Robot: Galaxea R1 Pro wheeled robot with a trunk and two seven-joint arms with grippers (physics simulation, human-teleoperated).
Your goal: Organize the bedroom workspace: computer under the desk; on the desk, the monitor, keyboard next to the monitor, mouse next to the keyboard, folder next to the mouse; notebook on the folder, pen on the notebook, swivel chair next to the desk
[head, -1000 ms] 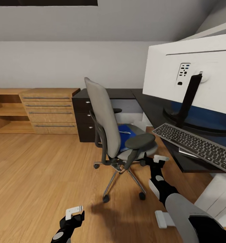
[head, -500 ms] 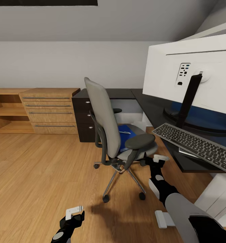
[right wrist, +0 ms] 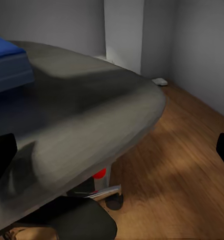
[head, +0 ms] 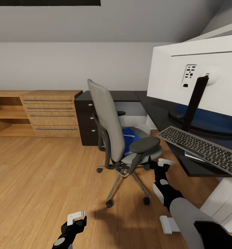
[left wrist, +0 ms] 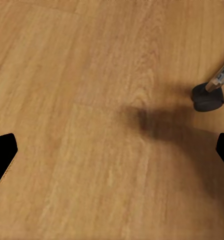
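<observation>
The grey swivel chair (head: 110,124) stands on the wood floor left of the black desk (head: 154,107), its back toward me. A blue folder (head: 130,139) lies on its seat (right wrist: 81,115) with a thin pen-like object on top. The white monitor (head: 199,76) stands on the desk, and the keyboard (head: 202,148) lies in front of it at the desk's edge. My right gripper (head: 163,163) is open, level with the seat's front edge, just below the armrest (head: 144,144). Low over the floor, my left gripper (head: 76,218) is open and empty.
Wooden drawers (head: 50,113) and open shelves line the back wall, beside a dark drawer unit (head: 86,117). A white box-like body (head: 223,202) stands below the desk at the right. A chair castor (left wrist: 208,97) rests on the floor near my left gripper. A small white object (right wrist: 160,81) lies by the wall.
The chair has edged a few pixels to the right. The left arm has not moved.
</observation>
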